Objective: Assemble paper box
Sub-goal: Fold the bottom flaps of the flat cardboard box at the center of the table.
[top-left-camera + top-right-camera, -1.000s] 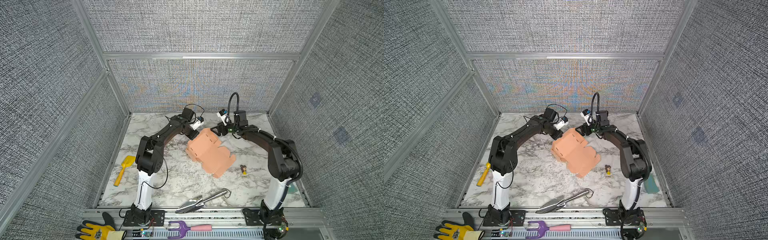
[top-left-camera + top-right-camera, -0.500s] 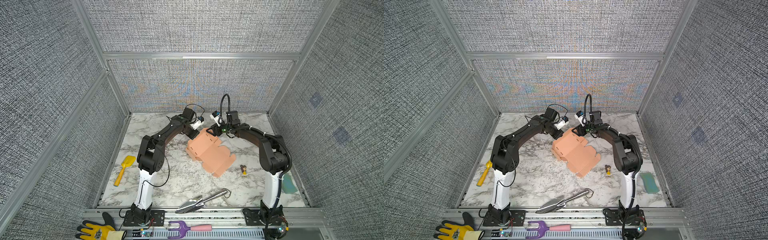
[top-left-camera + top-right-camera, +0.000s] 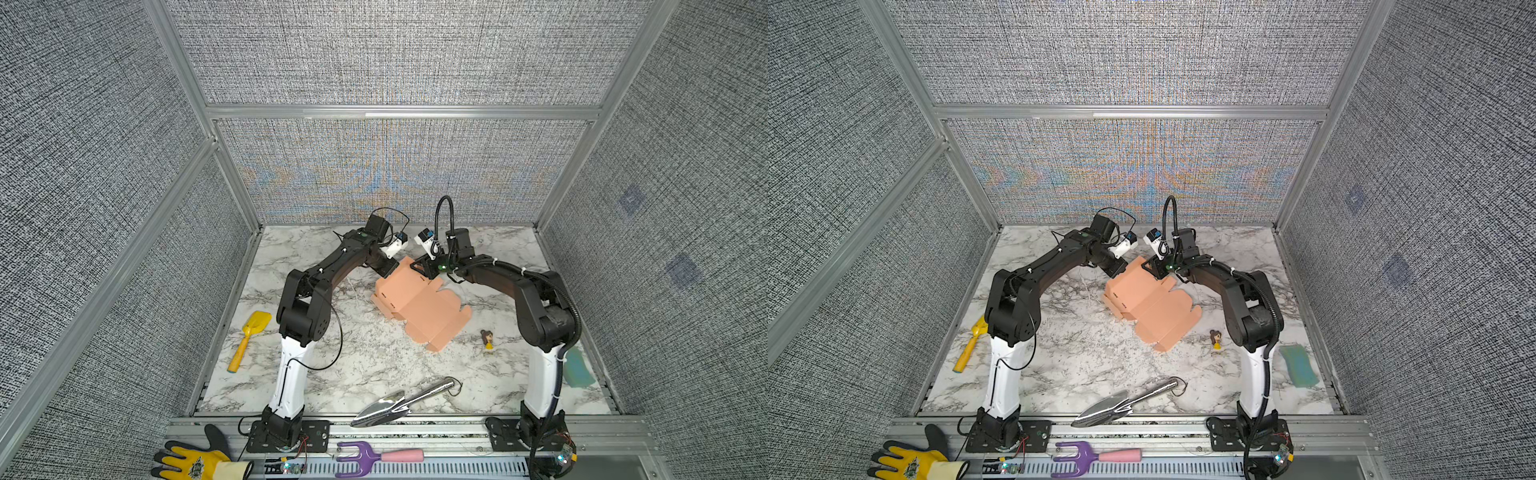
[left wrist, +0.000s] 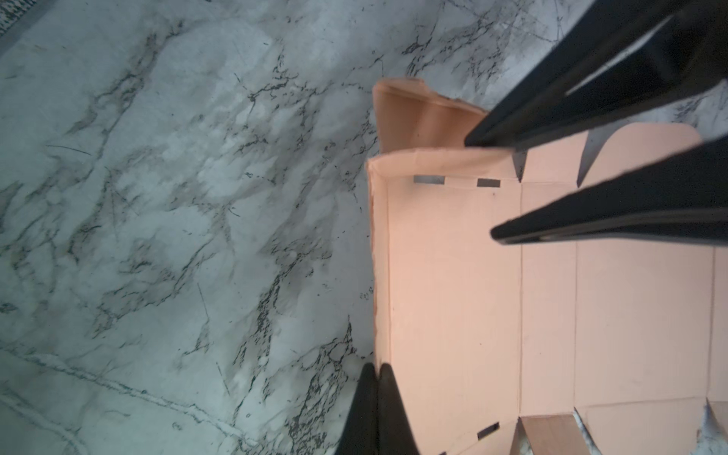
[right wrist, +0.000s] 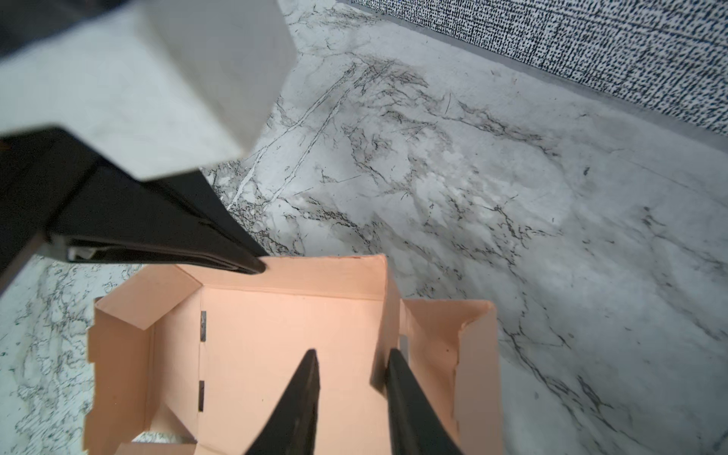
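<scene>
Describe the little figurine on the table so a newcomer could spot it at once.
On the marble table, find the salmon-pink paper box in the middle. Between its near corner and the white column of the right arm sits the figurine: tiny, brown-haired, with a yellow skirt, far smaller than the silver trowel or the yellow toy shovel.

Walled on three sides by grey woven panels [image 3: 395, 54], framed in aluminium bars [image 3: 399, 112]. Floored with a white marble-look tabletop [image 3: 365, 374], dark-veined. Edged at the near side by a metal rail [image 3: 457, 427]. Lit evenly; rainbow shimmer across the back panel [image 3: 1133, 183].
</scene>
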Controlling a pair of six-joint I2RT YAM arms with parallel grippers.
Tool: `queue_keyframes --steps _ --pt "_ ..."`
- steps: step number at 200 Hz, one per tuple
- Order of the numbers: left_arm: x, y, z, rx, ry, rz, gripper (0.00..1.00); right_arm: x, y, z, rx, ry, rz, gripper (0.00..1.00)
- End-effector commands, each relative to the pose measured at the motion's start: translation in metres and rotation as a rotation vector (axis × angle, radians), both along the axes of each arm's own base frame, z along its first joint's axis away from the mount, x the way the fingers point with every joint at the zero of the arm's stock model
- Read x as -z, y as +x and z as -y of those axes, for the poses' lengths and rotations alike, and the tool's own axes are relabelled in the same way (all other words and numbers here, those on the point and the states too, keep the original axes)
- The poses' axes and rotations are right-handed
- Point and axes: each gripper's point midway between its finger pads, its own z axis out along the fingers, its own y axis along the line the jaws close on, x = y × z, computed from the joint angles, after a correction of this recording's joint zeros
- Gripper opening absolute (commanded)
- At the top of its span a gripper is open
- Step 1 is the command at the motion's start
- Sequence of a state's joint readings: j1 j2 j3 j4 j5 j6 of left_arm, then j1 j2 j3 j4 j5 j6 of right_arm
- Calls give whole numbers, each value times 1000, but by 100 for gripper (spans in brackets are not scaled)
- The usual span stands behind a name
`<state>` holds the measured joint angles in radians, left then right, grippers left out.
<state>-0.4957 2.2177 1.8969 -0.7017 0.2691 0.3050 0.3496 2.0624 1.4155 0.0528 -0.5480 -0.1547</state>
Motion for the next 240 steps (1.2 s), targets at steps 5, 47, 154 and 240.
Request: queue_keyframes --steps 5,47,154,240 --pt "-2 3 4 -1 -21 2 0 -8 10 -5 40 10 51 22" --pt "-1 4 5 -6 -37 -2 0 -4 19 -4 130 -7 67 10" --pt "-18 25 -2 -126 -130 0 26 -6 24 8 285 -7 79 0" --pt "-57 34 -17 -412 -368 -56 48 -3 26 15 451 -29 13 0"
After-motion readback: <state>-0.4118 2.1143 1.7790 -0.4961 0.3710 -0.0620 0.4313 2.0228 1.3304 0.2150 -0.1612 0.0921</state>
